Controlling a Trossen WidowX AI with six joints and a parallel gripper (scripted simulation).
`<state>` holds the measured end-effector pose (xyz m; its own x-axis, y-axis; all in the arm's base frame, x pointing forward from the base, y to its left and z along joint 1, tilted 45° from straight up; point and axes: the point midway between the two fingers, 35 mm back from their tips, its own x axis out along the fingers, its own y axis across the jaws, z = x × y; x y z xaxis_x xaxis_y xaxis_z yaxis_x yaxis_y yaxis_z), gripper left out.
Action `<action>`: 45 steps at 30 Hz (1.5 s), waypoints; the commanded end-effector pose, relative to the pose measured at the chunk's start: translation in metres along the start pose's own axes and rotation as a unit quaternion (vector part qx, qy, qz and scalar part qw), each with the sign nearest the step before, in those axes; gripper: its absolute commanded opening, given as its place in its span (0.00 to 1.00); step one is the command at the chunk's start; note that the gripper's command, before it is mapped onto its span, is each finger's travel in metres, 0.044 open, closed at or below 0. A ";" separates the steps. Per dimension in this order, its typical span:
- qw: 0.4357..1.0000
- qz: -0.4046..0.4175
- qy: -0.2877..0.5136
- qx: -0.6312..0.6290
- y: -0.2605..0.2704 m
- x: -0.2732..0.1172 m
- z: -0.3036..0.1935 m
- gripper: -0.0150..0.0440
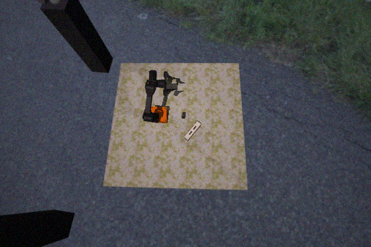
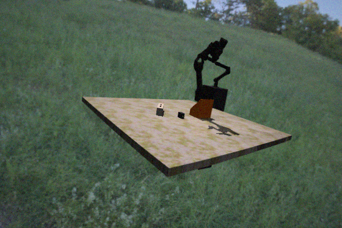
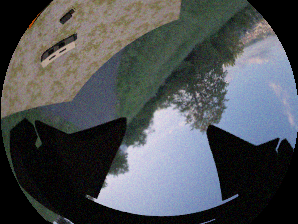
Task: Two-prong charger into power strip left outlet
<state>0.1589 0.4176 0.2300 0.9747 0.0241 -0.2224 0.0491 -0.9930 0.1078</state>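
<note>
With the pincer (image 3: 169, 125) wide and nothing in it, the charger (image 1: 183, 114) (image 2: 181, 115) (image 3: 67, 16) lay on the bench (image 1: 218, 167) (image 2: 146, 139) (image 3: 30, 87) near the power strip (image 1: 187, 138) (image 2: 160, 110) (image 3: 58, 51), and a good grasp called for a square, centred descent that left the prongs untouched.

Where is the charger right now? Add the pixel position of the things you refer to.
The small dark charger (image 1: 183, 114) (image 2: 181, 115) (image 3: 67, 16) lies on the table; in the top view it sits between the orange base (image 1: 163, 120) (image 2: 202, 109) and the white-topped power strip (image 1: 189, 136) (image 2: 160, 110) (image 3: 59, 51).
</note>
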 end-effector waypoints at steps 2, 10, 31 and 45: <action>1.000 0.001 -0.003 0.008 0.000 0.001 0.001 1.00; 0.997 0.031 -0.036 0.067 0.012 0.031 0.019 1.00; 0.960 0.185 -0.121 0.169 0.090 0.125 0.093 1.00; 0.907 0.302 -0.158 0.246 0.156 0.161 0.142 1.00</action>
<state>0.2898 0.2667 0.0868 0.7179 -0.4606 -0.5220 -0.6019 -0.7874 -0.1330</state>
